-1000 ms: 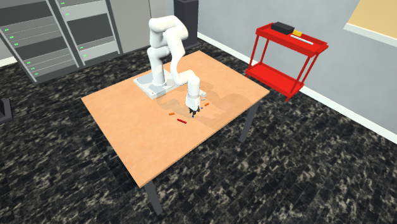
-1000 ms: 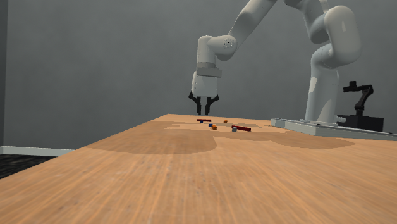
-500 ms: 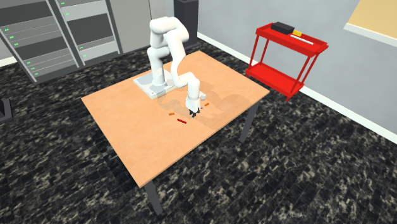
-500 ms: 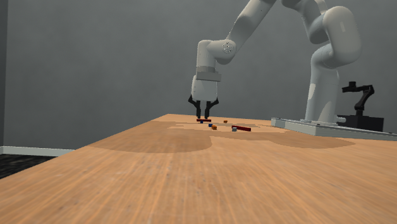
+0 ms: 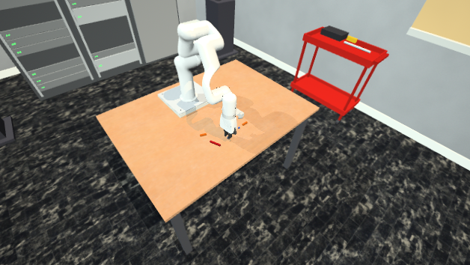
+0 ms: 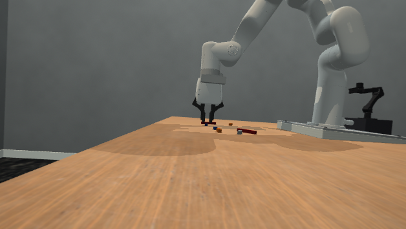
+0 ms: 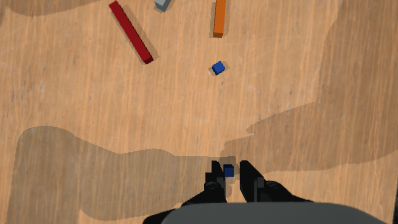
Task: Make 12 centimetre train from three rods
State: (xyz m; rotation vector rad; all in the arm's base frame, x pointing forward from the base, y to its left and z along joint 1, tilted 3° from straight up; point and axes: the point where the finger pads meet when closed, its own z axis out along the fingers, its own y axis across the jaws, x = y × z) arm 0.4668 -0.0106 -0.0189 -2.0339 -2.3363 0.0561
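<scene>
The tool [image 7: 229,175] hangs low over the worktop [image 7: 100,110], its fingers part-spread with a blue rod [image 7: 228,171] in the gap between them, gripping nothing yet. Beyond it lies a second blue rod [image 7: 218,67]; farther off lie an orange rod [image 7: 219,17], a red rod [image 7: 131,31] angled leftward, and a grey rod [image 7: 162,4].
</scene>
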